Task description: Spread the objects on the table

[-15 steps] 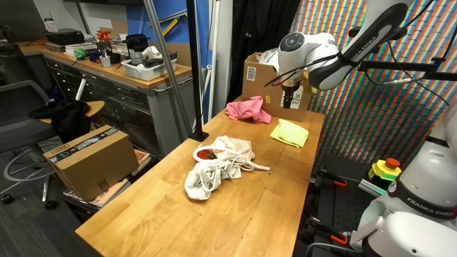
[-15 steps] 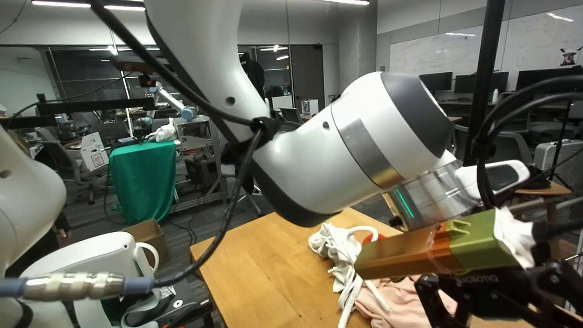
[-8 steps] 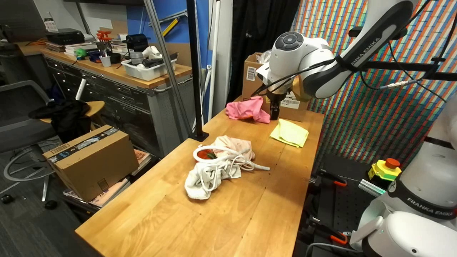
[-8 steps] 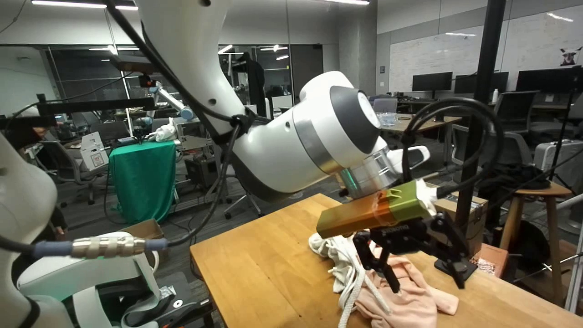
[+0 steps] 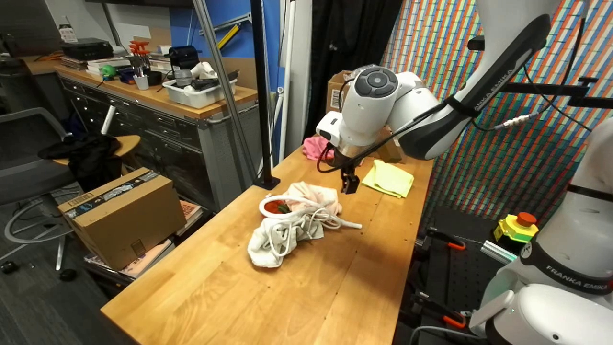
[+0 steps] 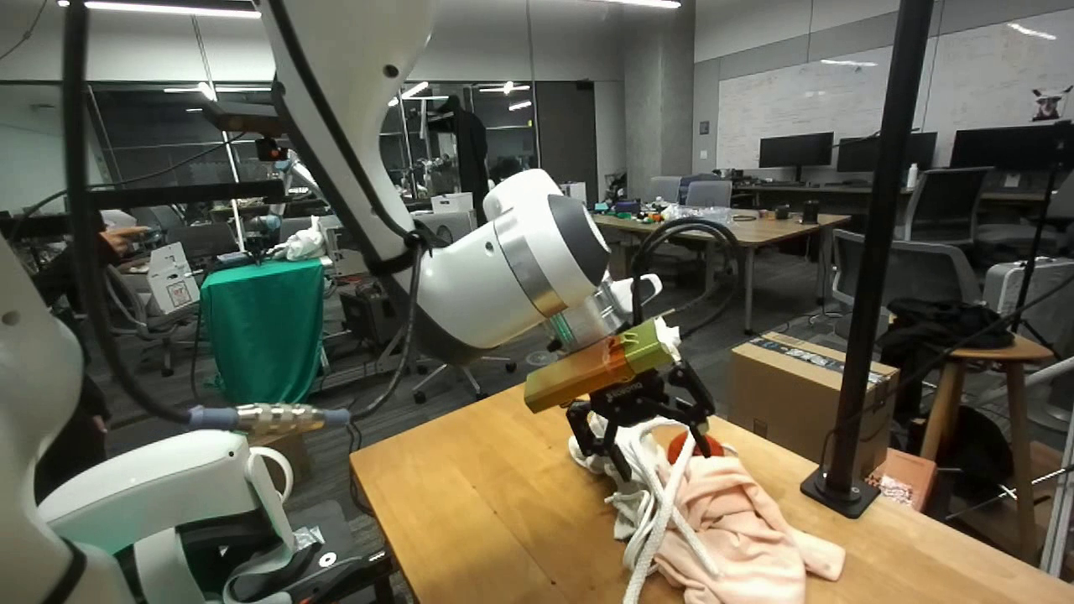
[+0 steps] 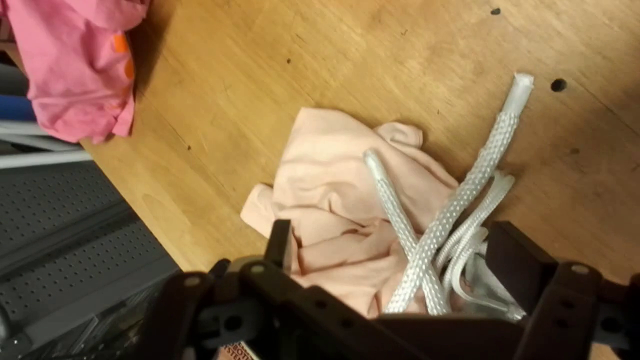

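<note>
The jaws stand wide with nothing gripped, angled down over the heap near the middle of the surface, presumably parted to take a loose strand or fold. How high they hang above it is hard to judge from these angles.

This heap looks like what the spreading has left to deal with. A peach-coloured cloth lies crumpled under a thick white braided rope, and thin white cord tangles over a whitish rag next to it. The rope curls around a small red ball and a small dark green piece, which perhaps helps stop the ball rolling off.

Elsewhere on the surface, a folded yellow-green cloth lies flat by itself, and a bright pink cloth sits bunched near the cardboard box at the far end; both seem sufficiently apart already.

One rope end rests directly on the surface and another on the peach-coloured cloth, so either should offer an easy hold, though pulling could drag the rag and cloth along with it.
</note>
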`<state>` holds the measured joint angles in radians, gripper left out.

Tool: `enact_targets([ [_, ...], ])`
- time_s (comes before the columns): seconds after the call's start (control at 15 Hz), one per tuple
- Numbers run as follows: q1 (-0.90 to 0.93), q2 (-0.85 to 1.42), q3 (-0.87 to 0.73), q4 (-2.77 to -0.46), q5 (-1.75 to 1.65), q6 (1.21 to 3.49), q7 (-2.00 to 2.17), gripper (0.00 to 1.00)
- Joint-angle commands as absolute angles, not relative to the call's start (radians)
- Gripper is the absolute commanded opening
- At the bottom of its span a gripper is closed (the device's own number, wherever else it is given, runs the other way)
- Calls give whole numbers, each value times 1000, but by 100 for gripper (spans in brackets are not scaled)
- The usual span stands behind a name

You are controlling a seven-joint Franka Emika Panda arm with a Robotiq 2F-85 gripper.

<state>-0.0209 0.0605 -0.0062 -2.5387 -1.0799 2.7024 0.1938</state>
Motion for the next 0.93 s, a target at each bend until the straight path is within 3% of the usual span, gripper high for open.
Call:
enact_targets([
  [0.0,6,100,4,-2492,-1242,2751,343,100],
  [0.33,30,206,0,-2387,-1438,2781,636,100],
  [0.87,18,439,-7,-2179,-1438,2774,812,100],
])
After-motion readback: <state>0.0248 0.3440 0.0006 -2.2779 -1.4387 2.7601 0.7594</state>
